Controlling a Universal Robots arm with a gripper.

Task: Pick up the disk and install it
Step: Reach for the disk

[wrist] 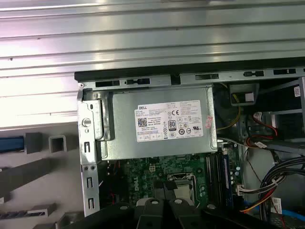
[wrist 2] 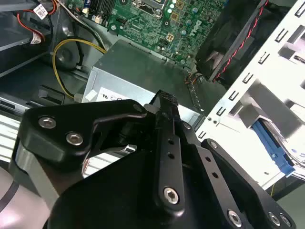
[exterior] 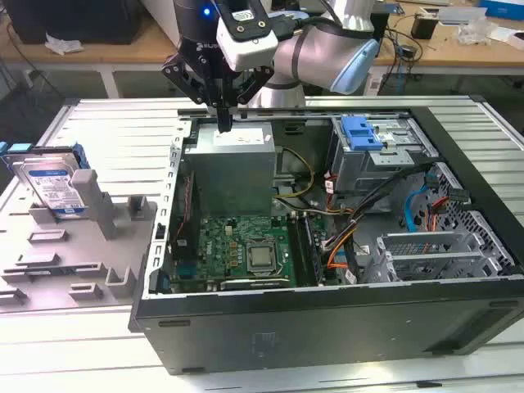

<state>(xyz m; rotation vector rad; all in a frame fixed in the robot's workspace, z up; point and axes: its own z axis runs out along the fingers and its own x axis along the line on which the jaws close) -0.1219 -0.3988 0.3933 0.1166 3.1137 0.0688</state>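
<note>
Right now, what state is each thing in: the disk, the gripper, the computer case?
Disk: upright in the grey stand, not held.
Gripper: shut, empty, above the power supply.
Computer case: lying on its side, open, interior exposed.

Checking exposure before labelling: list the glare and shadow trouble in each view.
Exterior view: even room light, computer case interior shaded around the motherboard. First wrist view: bright glare stripes on the ribbed metal table. Second wrist view: white fixture washed out, the pincer dark in front.
</note>
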